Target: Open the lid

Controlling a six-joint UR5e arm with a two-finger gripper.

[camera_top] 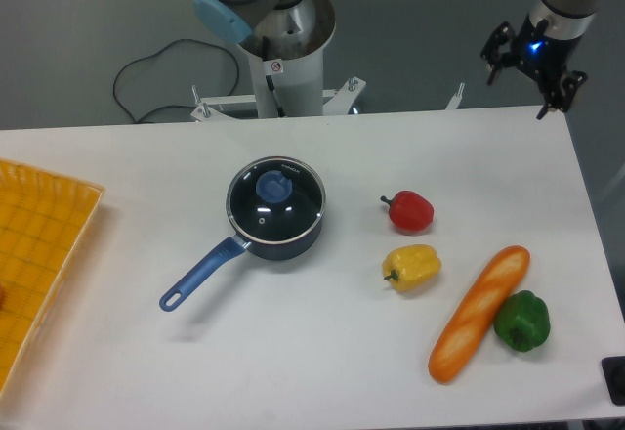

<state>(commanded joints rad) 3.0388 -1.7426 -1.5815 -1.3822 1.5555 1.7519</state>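
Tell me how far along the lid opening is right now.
Nothing looks done yet: the lid sits closed on the saucepan. Nothing is in hand; the gripper hangs off by the table's far right corner, jaws apparently open and empty. Reaching over, grasping the blue knob and lifting all remain.

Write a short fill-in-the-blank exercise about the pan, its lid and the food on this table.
1. The lid sits closed on the saucepan, and its knob is coloured ____.
2. The pepper nearest the saucepan is the ____ one.
3. The green pepper lies touching the ____.
4. The tool hangs above the table's far ____ corner as the camera sees it, well away from the lid.

Missing words: blue; red; bread loaf; right
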